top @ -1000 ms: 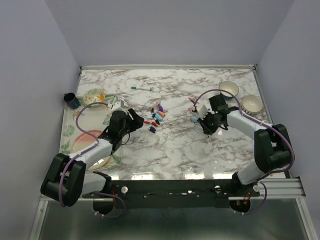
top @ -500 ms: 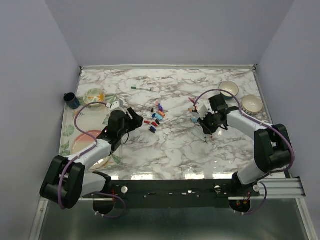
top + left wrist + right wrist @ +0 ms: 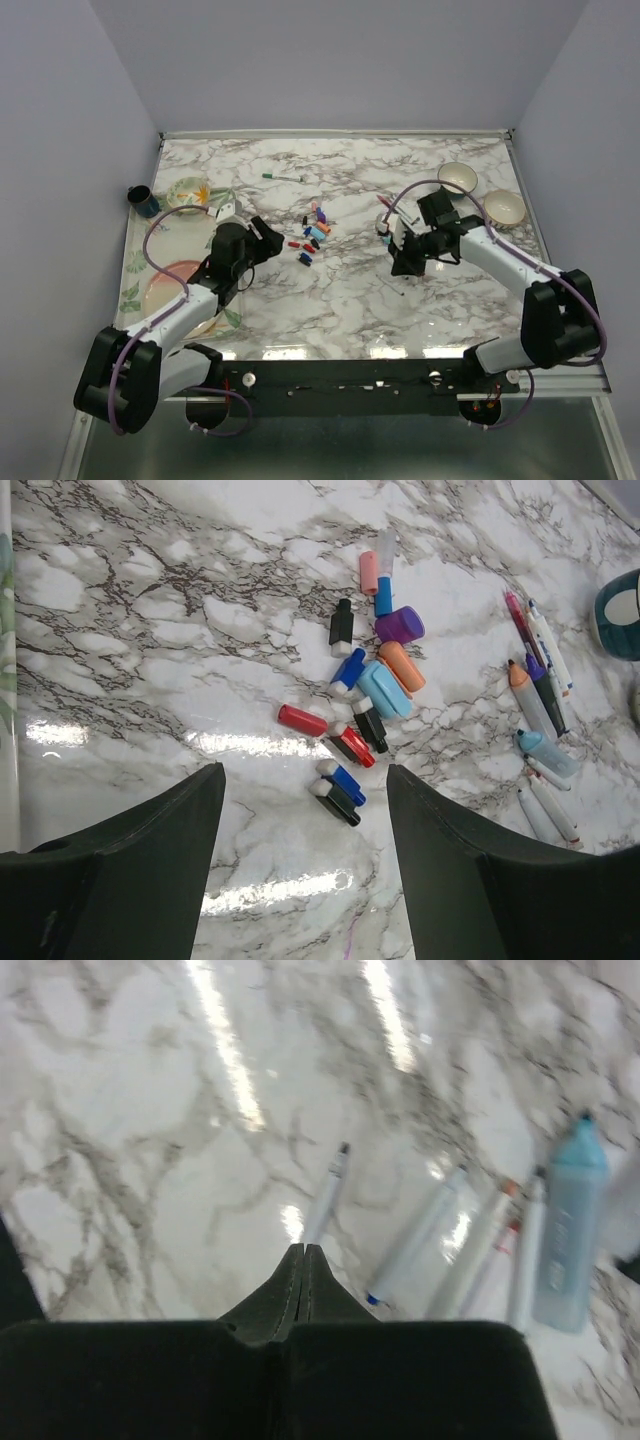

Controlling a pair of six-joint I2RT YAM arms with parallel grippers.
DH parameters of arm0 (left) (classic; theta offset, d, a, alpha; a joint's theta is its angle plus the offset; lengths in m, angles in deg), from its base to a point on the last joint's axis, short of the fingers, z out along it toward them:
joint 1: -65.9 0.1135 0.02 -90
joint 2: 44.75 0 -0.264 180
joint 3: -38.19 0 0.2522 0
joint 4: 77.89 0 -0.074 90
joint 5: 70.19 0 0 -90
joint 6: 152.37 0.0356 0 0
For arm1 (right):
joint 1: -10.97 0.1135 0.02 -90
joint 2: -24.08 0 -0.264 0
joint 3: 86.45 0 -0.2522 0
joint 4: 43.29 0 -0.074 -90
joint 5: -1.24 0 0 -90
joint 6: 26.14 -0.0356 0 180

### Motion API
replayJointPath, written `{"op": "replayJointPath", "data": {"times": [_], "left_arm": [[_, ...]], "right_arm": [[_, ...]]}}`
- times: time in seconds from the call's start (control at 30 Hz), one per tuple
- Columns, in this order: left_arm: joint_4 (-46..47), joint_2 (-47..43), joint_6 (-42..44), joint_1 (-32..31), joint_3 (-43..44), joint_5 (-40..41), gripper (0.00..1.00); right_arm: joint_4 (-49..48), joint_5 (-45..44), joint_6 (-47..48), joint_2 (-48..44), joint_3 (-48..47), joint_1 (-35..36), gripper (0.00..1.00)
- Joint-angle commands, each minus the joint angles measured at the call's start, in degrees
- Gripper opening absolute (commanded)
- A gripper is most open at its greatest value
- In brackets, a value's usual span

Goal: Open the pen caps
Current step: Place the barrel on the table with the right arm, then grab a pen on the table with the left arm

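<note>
Currently caps point(image 3: 383, 688) lie just right of the left gripper point(image 3: 305, 775), jaws apart; right gripper point(image 3: 303, 1250), farther right, clenched, apparently empty.

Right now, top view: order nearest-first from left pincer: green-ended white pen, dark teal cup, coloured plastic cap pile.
1. Coloured plastic cap pile, just right of left pincer.
2. Green-ended white pen, farther back.
3. Dark teal cup, left table edge.

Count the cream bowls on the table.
2. Both sit at the table's far right: the back bowl and, beside it toward the right edge, the nearer bowl. None looks hidden.
</note>
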Motion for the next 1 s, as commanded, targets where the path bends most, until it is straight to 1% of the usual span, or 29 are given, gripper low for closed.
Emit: {"op": "replayJointPath", "data": {"times": [0.0,0.03,0.07,0.13,0.17,0.23,0.27,0.37,0.47,0.97], "left_arm": [[-2.66,-3.66,1.46,0.5,-1.08,-0.57,0.74],[-3.27,-4.28,1.46,0.5,-1.17,-0.56,0.74],[-3.71,-4.72,1.37,0.5,-1.26,-0.56,0.74],[-4.59,-6.21,1.28,0.58,-1.26,-0.65,0.74],[-4.86,-6.65,1.11,0.58,-1.35,-0.74,0.74],[-5.56,-7.8,1.19,0.58,-1.26,-0.91,0.74],[-5.73,-7.97,1.11,0.58,-1.26,-0.92,0.74],[-6.09,-8.85,1.02,0.67,-1.26,-1.09,0.74],[-6.26,-8.94,1.1,0.67,-1.17,-1.27,0.74],[-7.67,-10.7,1.28,0.76,-1.26,-1.44,0.74]], "right_arm": [[6.6,10.87,8.17,2.31,0.81,7.01,0.01],[6.16,10.0,7.21,3.71,0.72,8.42,0.01],[5.46,7.9,6.76,4.24,0.98,11.31,0.01],[2.91,5.34,4.4,5.3,1.25,13.79,0.01],[2.29,2.28,3.69,6.35,1.42,15.45,0.01],[0.71,-0.55,2.02,7.67,1.34,16.43,0.01],[0.36,-3.43,1.75,8.72,1.43,16.69,0.01],[-0.26,-7.66,1.22,9.96,1.34,17.13,0.01],[-0.44,-10.22,1.05,11.19,1.25,17.49,0.01],[-1.84,-18.48,-0.97,13.04,0.64,17.66,0.01]]}}
